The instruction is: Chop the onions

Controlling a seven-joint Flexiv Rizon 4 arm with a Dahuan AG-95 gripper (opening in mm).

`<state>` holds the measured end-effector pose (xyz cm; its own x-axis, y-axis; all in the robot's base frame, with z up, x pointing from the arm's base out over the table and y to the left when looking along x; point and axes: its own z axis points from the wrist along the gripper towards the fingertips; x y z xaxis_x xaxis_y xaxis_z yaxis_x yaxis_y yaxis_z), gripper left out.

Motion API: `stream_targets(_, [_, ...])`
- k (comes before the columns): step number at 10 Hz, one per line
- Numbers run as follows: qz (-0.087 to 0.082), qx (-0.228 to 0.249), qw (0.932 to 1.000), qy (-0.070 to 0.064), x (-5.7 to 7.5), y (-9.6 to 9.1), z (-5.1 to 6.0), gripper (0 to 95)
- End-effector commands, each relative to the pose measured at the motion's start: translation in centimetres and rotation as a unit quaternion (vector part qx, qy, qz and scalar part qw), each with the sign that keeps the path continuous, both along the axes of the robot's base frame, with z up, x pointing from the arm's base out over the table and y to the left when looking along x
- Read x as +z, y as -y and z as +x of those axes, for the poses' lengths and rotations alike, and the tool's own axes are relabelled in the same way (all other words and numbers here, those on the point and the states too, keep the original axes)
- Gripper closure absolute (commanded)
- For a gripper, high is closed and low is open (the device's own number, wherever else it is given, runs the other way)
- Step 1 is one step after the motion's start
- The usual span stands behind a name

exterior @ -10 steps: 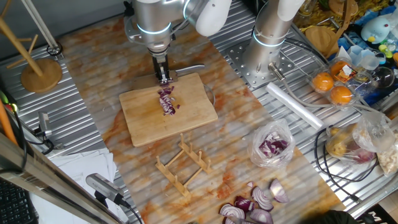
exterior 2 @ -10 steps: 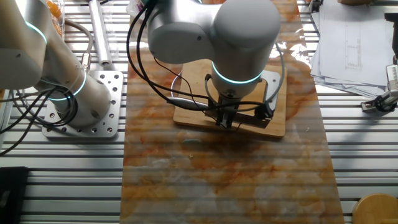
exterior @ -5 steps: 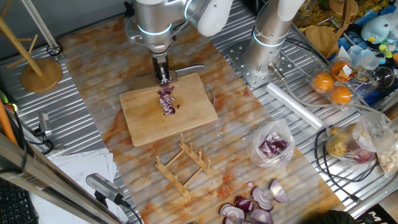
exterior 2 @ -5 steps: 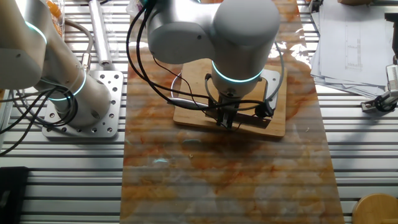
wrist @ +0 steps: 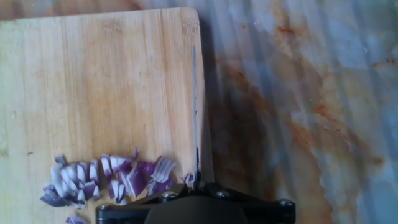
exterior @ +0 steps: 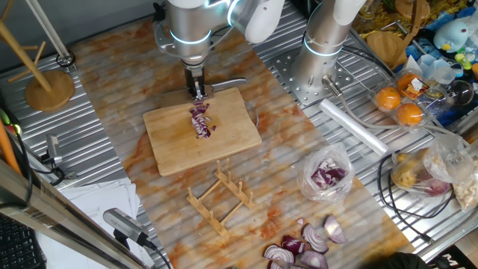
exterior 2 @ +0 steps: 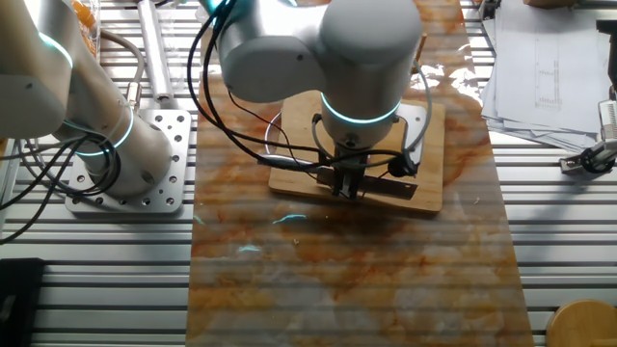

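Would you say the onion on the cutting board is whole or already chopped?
Chopped: the onions lie as a small heap of purple-white bits on the cutting board, beside the knife blade.

no readable text, no readable labels, no brands, no numbers on anything in view

My counter (exterior: 112, 161) is ribbed aluminium, its slats running across both fixed views. Over the middle lies a marbled mat (exterior: 149, 75), pale with rust-orange blotches, glossy enough to catch the overhead light in soft streaks. Off one corner stands a wooden stand (exterior: 45, 78) on a round base. Sheets of white paper (exterior: 97, 202) lie at the near edge, and the same printed stack (exterior 2: 545, 53) shows from the opposite side. A cluttered margin of bags, oranges (exterior: 399, 104) and a blue plush toy (exterior: 455, 33) crowds the far end. Black cables (exterior: 396, 194) trail over the slats.
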<state>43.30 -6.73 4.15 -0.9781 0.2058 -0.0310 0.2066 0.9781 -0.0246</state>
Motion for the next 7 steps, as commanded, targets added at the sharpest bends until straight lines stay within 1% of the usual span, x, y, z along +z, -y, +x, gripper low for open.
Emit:
stream_targets(1, [-0.003,0.001,1.0,0.003,-3.5,0.2,0.1,95.0])
stream_targets(3, [-0.003,0.001,1.0,0.002,-3.8,0.2,0.1,95.0])
stream_targets(4, [-0.001,0.002,1.0,0.006,-3.6,0.2,0.1,95.0])
stream_targets(5, [0.001,0.002,1.0,0.007,-3.3,0.1,0.1,95.0])
stream_targets(6, [0.007,-0.001,1.0,0.006,-2.2,-0.2,0.1,95.0])
stream_targets(7, [0.01,-0.003,0.9999,0.007,-1.1,-0.6,0.3,95.0])
